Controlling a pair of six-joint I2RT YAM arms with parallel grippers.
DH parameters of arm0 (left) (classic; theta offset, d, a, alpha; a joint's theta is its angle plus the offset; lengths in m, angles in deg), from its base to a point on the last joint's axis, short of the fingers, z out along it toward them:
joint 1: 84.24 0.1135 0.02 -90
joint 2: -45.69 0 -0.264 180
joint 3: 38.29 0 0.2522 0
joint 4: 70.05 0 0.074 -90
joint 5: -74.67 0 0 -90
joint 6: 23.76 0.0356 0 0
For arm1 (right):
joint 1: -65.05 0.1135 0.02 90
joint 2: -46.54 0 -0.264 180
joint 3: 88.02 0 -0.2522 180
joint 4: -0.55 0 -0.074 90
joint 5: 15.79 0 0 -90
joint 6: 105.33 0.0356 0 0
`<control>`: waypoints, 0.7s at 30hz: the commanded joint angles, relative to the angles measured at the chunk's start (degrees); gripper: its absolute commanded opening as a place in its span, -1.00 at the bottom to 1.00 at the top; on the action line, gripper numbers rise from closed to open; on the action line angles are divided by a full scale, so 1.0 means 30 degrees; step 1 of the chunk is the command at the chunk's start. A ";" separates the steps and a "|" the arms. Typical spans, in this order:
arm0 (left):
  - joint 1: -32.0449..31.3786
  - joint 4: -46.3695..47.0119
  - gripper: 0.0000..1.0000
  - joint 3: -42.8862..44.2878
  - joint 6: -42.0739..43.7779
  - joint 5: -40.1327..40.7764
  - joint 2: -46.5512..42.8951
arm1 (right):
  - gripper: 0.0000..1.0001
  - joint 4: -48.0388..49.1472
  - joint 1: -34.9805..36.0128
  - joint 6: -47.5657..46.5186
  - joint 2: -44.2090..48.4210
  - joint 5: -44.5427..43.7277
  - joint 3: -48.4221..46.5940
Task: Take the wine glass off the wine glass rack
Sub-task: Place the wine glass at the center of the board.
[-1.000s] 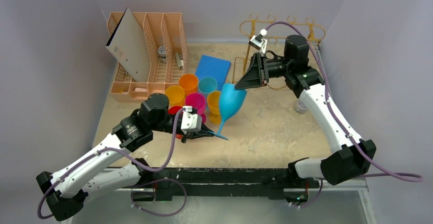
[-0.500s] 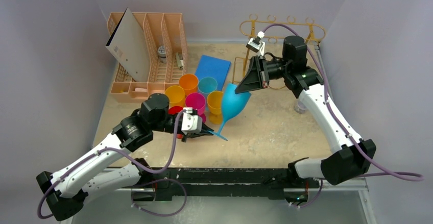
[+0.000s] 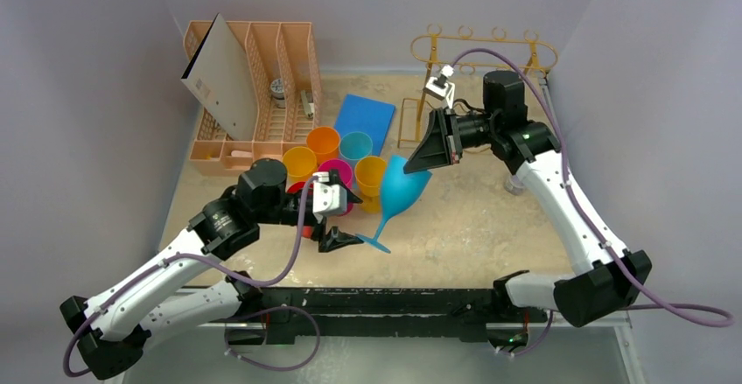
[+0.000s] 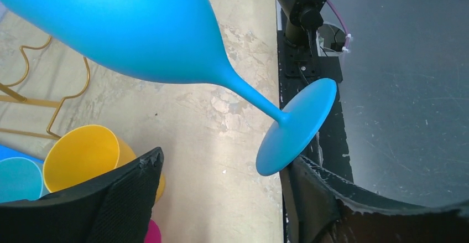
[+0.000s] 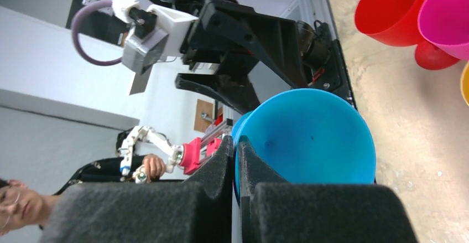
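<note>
Pinching the tilted blue plastic wine glass [image 3: 399, 185] by its rim, the right claw [image 3: 413, 164] holds it over the table [image 3: 472, 226], apart from the gold wire wine glass rack [image 3: 479, 39]; the left claw [image 3: 349, 219] is spread around its foot.

The wine glass [image 3: 404, 187] is bright blue. The wine glass rack [image 3: 531, 52] is gold. The file holder [image 3: 289, 60] is peach.

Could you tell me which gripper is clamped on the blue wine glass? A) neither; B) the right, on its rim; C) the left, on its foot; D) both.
B: the right gripper is shut on the wine glass rim, while the left gripper stands open around its foot.
</note>
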 commanded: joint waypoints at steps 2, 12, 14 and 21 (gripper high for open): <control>0.0037 -0.0940 0.53 0.1372 -0.0949 0.0833 -0.0175 | -1.00 -0.5731 0.0097 -0.5337 0.0950 -0.2259 -0.0904; 0.0036 -0.3125 0.67 0.2317 -0.3093 0.4859 -0.0347 | -1.00 -0.7255 0.2795 -0.9311 0.2177 -0.9057 0.0607; 0.0036 -0.3014 0.68 0.2476 -0.4537 0.7872 -0.0402 | -1.00 -0.6457 0.3535 -0.9683 0.2526 -1.1574 0.1408; 0.0081 -0.5018 0.77 0.4499 -0.7248 1.7023 0.0571 | -1.00 -0.2897 0.6185 -1.1695 0.4343 -1.6964 0.4092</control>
